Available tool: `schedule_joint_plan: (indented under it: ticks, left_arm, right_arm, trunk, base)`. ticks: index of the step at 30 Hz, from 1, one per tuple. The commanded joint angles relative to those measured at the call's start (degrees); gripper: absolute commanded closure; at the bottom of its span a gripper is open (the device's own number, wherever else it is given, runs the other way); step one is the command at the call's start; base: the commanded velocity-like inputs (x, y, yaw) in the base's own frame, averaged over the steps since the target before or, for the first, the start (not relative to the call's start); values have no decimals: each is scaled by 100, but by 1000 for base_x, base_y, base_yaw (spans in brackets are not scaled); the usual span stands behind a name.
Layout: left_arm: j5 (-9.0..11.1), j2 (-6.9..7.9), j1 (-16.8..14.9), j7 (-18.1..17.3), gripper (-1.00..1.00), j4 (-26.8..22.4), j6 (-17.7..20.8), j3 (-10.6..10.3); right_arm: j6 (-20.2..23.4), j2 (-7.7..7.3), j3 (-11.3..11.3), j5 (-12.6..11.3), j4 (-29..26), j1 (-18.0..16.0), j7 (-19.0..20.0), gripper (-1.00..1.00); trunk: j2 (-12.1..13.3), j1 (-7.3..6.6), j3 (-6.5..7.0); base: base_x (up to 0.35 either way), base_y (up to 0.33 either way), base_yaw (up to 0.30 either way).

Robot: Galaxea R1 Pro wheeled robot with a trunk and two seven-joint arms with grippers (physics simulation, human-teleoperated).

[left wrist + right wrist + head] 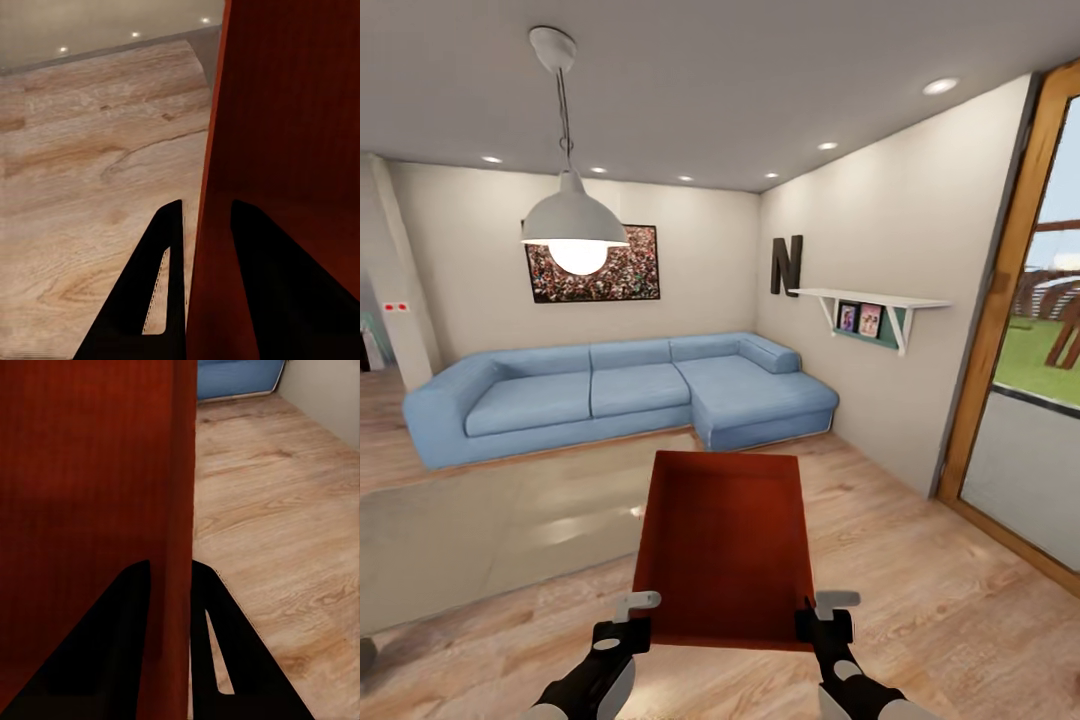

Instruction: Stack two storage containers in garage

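Bin point(725, 545) hung in front of you above the wood floor point(920, 590), carried between both arms in the living room. Your left gripper point(628, 628) pinched the bin's left wall near its near corner, one finger inside, one outside. Your right gripper point(828, 622) clamped the right wall the same way. Beyond the bin stood the blue sofa point(610, 390), a pale glass-topped coffee table stood to the bin's left, and a glass door point(1030, 400) stood off to its right.
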Motion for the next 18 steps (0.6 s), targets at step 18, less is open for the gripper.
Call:
schedule_joint_plan:
  ticks: [18]
  left_arm:
    - [132,2,1,25,100,7,20,-99]
  right_arm:
    - [-101,-5,-73,103,-194,-8,-17,100]
  trunk:
    - [-6,0,-9]
  base:
    - [0,0,300]
